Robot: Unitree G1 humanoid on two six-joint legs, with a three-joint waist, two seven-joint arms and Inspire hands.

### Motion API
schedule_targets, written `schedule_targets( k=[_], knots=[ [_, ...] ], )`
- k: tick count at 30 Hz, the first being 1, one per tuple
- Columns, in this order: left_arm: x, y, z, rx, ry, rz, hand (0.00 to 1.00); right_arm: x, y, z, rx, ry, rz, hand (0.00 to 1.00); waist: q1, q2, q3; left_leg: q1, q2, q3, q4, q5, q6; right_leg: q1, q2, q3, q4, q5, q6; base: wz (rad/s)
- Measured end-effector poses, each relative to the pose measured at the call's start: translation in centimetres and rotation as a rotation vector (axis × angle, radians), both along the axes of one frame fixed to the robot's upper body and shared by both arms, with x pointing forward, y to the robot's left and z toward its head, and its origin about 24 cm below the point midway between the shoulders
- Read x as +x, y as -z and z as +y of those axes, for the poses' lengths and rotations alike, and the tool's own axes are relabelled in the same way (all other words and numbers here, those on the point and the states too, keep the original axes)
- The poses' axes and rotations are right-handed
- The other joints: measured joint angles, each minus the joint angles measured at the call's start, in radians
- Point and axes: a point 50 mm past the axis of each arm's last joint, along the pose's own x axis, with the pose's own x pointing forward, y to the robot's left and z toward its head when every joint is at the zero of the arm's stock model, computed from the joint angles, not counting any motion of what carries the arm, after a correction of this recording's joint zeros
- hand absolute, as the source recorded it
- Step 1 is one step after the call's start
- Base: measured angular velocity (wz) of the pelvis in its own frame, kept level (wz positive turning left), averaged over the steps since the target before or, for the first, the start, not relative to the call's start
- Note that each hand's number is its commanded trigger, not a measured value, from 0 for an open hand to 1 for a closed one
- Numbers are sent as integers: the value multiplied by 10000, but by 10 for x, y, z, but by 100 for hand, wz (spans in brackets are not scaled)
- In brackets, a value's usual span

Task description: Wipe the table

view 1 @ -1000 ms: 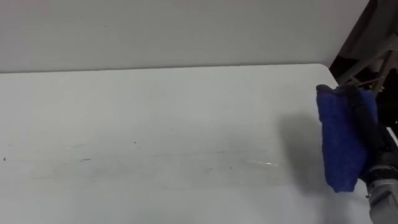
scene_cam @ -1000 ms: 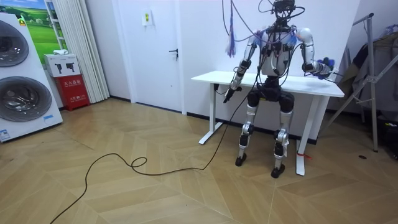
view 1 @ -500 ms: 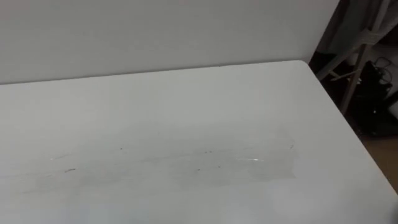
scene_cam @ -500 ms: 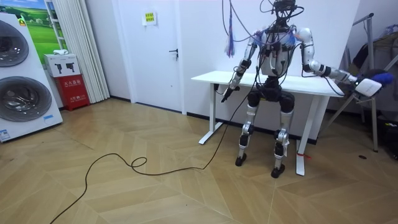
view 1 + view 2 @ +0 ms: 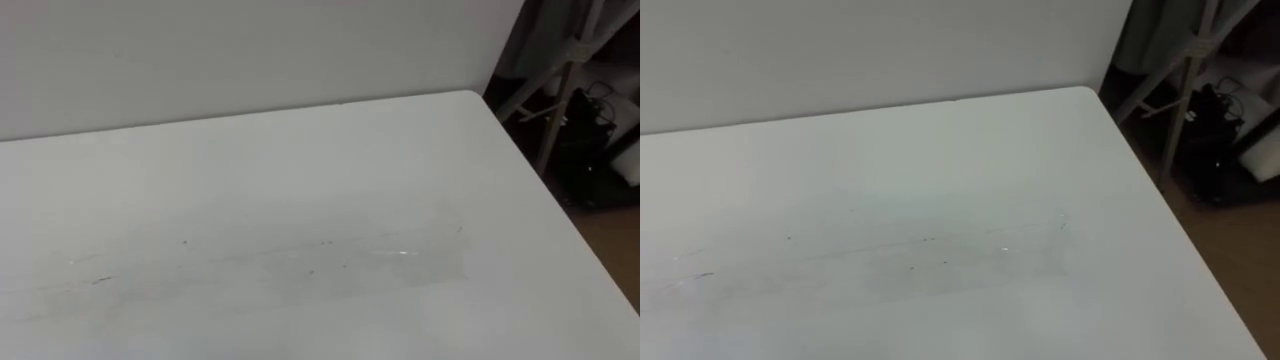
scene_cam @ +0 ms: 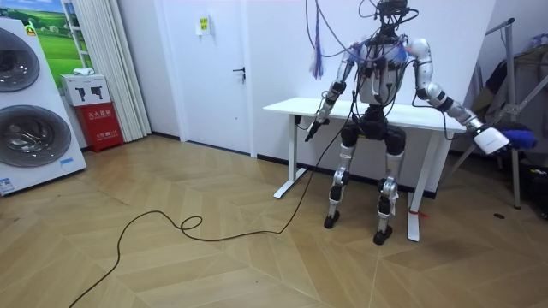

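Well off table [image 6: 342, 106], cloth [image 6: 519, 134] in right hand [image 6: 490, 141]

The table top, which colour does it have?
The table top is plain white; the left eye view shows it best.

White smeared table [image 5: 300, 190], blue cloth [image 6: 519, 133] beyond it

I count one white table [image 5: 300, 180] under my camera. In the room view there are two washing machines [image 6: 26, 137], stacked one on the other. Beside them is one red cabinet [image 6: 103, 127] with one white box [image 6: 86, 89] on top. I also count one door [image 6: 218, 68], one small yellow sign [image 6: 204, 24] on the door and one metal stand [image 6: 514, 103] at the room view's right. There is one blue cloth [image 6: 519, 134], held in my right hand [image 6: 491, 141]. That makes two hands, counting the left hand [image 6: 315, 130] by the table's edge.
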Motion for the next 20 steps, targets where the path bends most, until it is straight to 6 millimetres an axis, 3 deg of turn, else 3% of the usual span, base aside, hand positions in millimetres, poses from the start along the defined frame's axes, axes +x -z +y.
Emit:
schedule_targets(
  k=[5,8,10,13,20],
  knots=[
    [1,0,0,-2,6,34,0,-36,33,24,1645,-493,1147,0,-7,1,-10,40,-9,-52,7,-2,3,178,-33,-99,-26,15,63,5],
    [-2,7,-4,-182,132,446,0,-57,57,57,3201,-3467,3222,0,16,43,-91,171,-54,-70,-32,-13,21,268,-81,-115,-16,-43,43,0],
    [-1,12,-9,-321,401,716,0,-64,71,78,4671,-6713,5207,0,194,65,-149,243,-70,17,-33,-39,56,295,-98,-52,-4,-46,62,-8],
    [4,19,-21,-504,1161,1087,0,-54,81,95,5569,-10527,7105,0,280,133,-125,444,-83,57,-47,-54,72,461,-70,12,-82,30,135,-9],
    [10,27,-33,-531,1854,1400,0,-18,91,112,5860,-14458,8835,0,451,95,-148,474,-74,20,-34,-116,162,629,-86,-61,-167,122,68,3]
  ],
)
